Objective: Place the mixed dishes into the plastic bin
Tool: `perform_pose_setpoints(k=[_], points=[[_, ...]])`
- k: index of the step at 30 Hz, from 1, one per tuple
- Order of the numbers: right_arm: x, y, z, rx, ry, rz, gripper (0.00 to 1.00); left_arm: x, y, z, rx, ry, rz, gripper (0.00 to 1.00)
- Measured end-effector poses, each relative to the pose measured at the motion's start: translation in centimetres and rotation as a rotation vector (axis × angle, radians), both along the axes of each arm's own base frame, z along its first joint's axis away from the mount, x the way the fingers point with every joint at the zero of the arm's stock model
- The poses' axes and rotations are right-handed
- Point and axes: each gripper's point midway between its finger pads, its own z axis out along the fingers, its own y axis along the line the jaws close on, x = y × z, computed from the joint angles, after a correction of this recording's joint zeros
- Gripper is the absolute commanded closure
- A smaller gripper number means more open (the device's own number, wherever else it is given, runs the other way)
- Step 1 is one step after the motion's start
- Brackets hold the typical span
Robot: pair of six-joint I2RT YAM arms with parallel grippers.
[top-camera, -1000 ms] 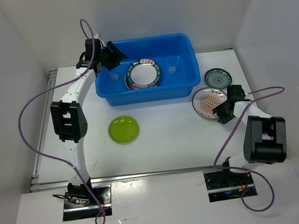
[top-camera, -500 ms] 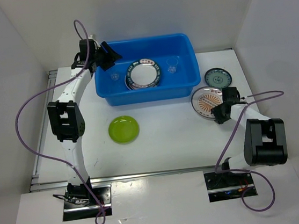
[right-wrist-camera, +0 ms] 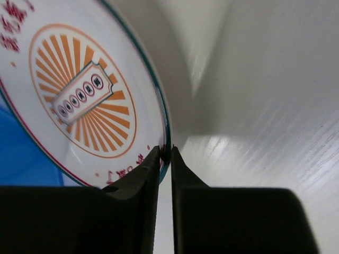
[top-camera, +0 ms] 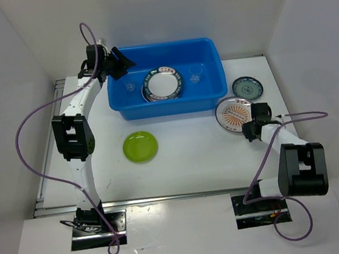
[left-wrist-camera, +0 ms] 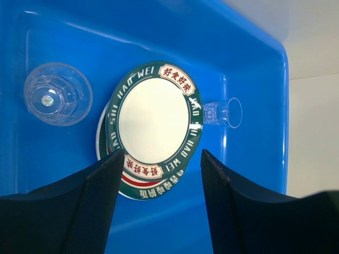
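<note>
- A white table (top-camera: 192, 161) carries everything. A large blue bin (top-camera: 167, 107) stands at its far middle.
- The left gripper (top-camera: 120, 61) hangs over the blue bin's far-left corner. Its fingers (left-wrist-camera: 90, 206) are spread wide apart with nothing between them, and its camera looks down into the bin.
- The right gripper (top-camera: 250, 127) sits just off the blue bin's near-right corner. Both fingers are pressed tight on the near rim of the orange-sunburst plate (top-camera: 234, 113).
- That orange-sunburst plate is outside the blue bin, close beside its right wall. The wrist camera shows its teal edge pinched between the fingertips. Whether it is clear of the table cannot be told.
- Two teal-rimmed white plates (top-camera: 163, 83) lie stacked on the middle of the blue bin's floor, the upper one slightly offset.
- A lime-green plate (top-camera: 140, 147) lies on the table in front of the blue bin's near-left corner, apart from it.
- A small dark teal plate (top-camera: 247, 87) lies on the table just right of the blue bin's right wall.
- An upright clear cup (left-wrist-camera: 57, 94) stands inside the blue bin, left of the stack.
- A tipped clear cup (left-wrist-camera: 222, 112) is inside, just right of the stack, and appears to lie on its side.
</note>
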Motion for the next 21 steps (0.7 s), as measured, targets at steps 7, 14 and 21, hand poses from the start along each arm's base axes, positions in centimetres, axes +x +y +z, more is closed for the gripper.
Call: perform_pose_setpoints(k=[7, 14, 21], points=[[0.4, -0.4, 2.3, -0.025, -0.119, -0.054, 1.0, 0.2, 0.8, 0.0, -0.004, 0.001, 0.011, 0.33], [-0.1, -0.5, 4.2, -0.046, -0.186, -0.06, 1.0, 0.2, 0.8, 0.1, -0.007, -0.004, 0.008, 0.33], [-1.7, -0.9, 7.7, -0.084, -0.28, -0.065, 1.0, 0.2, 0.7, 0.2, -0.01, -0.006, 0.006, 0.33]])
